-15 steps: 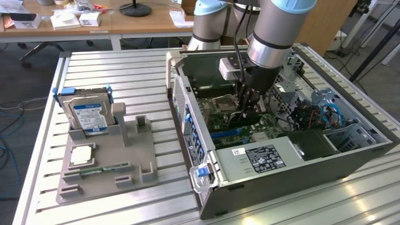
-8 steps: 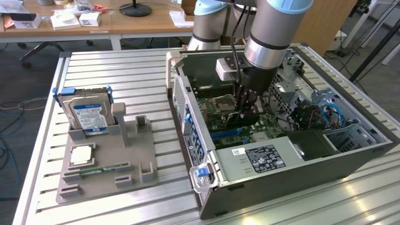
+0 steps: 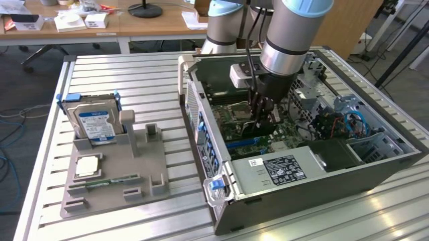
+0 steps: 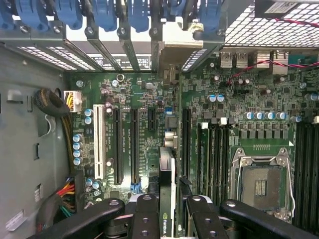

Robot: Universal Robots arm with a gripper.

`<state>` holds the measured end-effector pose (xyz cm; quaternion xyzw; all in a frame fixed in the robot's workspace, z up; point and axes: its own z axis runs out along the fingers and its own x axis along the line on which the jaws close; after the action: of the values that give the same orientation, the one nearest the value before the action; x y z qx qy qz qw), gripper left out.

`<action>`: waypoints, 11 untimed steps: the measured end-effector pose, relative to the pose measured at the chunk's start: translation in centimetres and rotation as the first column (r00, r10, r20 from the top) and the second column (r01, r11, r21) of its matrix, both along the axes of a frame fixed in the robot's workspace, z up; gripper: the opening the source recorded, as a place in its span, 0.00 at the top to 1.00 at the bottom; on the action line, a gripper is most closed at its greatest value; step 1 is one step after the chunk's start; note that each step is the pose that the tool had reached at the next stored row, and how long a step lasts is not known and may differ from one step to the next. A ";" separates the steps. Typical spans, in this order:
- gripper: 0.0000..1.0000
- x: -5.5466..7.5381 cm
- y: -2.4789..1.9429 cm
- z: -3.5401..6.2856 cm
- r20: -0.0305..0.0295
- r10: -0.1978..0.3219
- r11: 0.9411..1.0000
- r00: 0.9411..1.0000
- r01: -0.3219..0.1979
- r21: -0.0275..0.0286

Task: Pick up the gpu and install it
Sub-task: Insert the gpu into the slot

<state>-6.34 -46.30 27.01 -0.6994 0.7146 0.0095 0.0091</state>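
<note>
Your bench point(image 3: 120, 70) is a slotted aluminium top, with desks and office clutter beyond its far edge. On it lies an open computer case point(image 3: 322, 175), and your arm reaches down into it. The tool point(image 3: 261, 118) is closed partway, its fingers point(image 4: 147, 214) clamped on either face of the gpu point(image 4: 167, 184), which hangs edge-on just over the motherboard point(image 4: 149, 99). The card runs parallel to the long black expansion slots point(image 4: 134, 144), between them and the memory slots point(image 4: 212, 154). You cannot tell whether its edge touches the board.

Blue retaining clips point(image 4: 104, 12) line the case's rear wall ahead of the card, the bare CPU socket point(image 4: 259, 181) sits beyond the memory slots, and a cable bundle point(image 4: 55, 104) hugs the case wall past the white slot point(image 4: 97, 142). The power supply point(image 3: 278, 168) fills the near end of the case. On the exterior view's left, well apart, a grey fixture tray point(image 3: 114, 165) holds a hard drive point(image 3: 95, 123) upright and a memory stick point(image 3: 104, 183).
</note>
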 end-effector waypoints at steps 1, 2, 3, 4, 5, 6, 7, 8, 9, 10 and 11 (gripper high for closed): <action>0.74 0.0 0.00 -0.05 0.000 0.000 1.000 1.000 0.000 0.000; 0.74 0.0 0.00 -0.10 0.000 0.001 1.000 1.000 -0.001 0.000; 0.74 0.0 0.00 -0.15 0.000 0.001 1.000 1.000 -0.001 0.000; 0.74 0.0 0.00 -0.16 0.000 0.001 1.000 1.000 -0.001 0.000; 0.74 0.0 0.00 -0.16 0.000 0.002 1.000 1.000 -0.002 0.000; 0.74 0.0 0.00 -0.16 0.000 0.002 1.000 1.000 -0.002 0.000; 0.74 0.0 0.00 -0.18 0.000 0.002 1.000 1.000 -0.002 0.000; 0.74 -0.1 0.00 -0.18 0.000 0.001 1.000 1.000 -0.001 0.000; 0.74 -0.2 0.01 -0.19 0.000 0.001 1.000 1.000 -0.001 0.000; 0.74 -0.3 0.01 -0.19 0.000 0.002 1.000 1.000 -0.002 0.000; 0.74 -0.3 0.01 -0.19 0.000 0.002 1.000 1.000 -0.002 0.000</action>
<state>-6.68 -46.29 26.82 -0.6999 0.7141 0.0094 0.0092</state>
